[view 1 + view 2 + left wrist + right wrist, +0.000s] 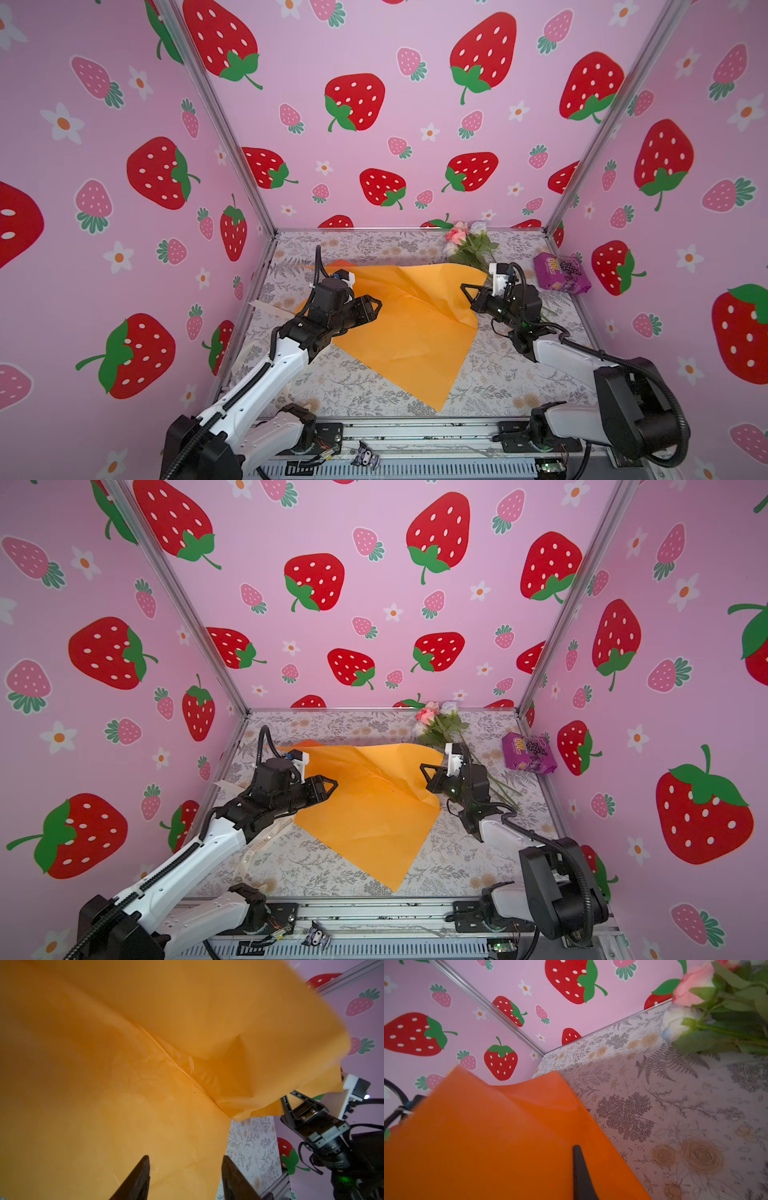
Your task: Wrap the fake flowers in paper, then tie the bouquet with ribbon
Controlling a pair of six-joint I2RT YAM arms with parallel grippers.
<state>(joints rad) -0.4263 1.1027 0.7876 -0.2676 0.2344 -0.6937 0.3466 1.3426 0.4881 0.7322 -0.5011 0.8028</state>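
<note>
Both top views | floral table [519,374], strawberry walls [415,124] | left hand [186,1158] spread | right hand [464,287] pinching wrapping paper [415,332]

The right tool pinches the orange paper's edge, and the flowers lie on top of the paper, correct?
Not quite. The right tool does pinch the orange paper, but the flowers lie on the table beside it, not on top, as both top views show.

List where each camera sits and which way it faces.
Top views: high in front, looking down over the table; left gripper, right gripper and arms show.
Left wrist: above the open left gripper, facing across the orange wrapping paper to the right gripper.
Right wrist: behind the right gripper, facing over the paper toward the fake flowers.
Shared: paper in all.
</note>
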